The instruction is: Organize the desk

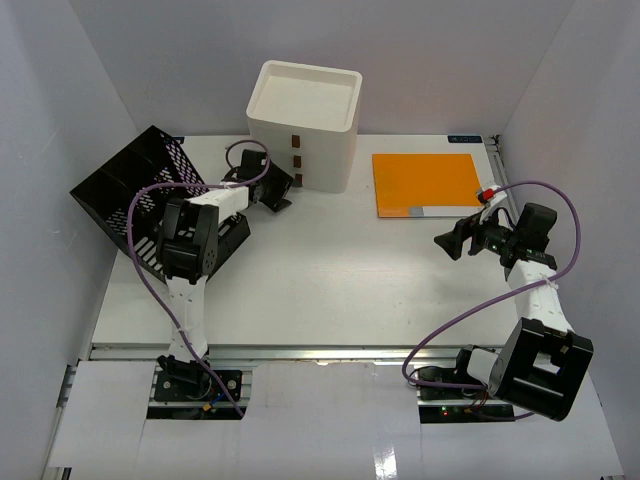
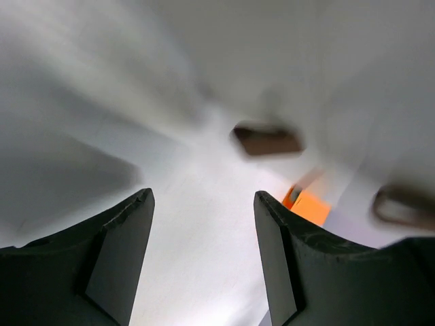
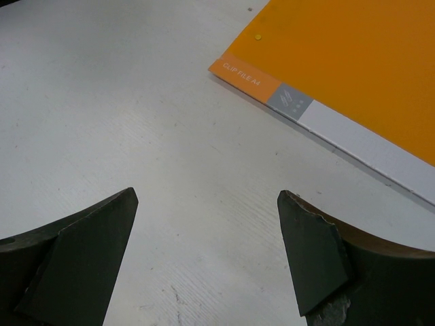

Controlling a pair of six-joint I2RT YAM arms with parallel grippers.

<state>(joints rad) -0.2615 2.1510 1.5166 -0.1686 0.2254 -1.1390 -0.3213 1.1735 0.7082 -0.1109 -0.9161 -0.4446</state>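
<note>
From above, the orange clip file lies flat at the far right of the desk, its long side running left to right. It sits just beyond the right gripper and well apart from the left gripper, which is by the drawer box. The blurred left wrist view shows parted, empty jaws. The right wrist view shows jaws wide and empty, with the file's corner ahead, toward the right of the view.
</note>
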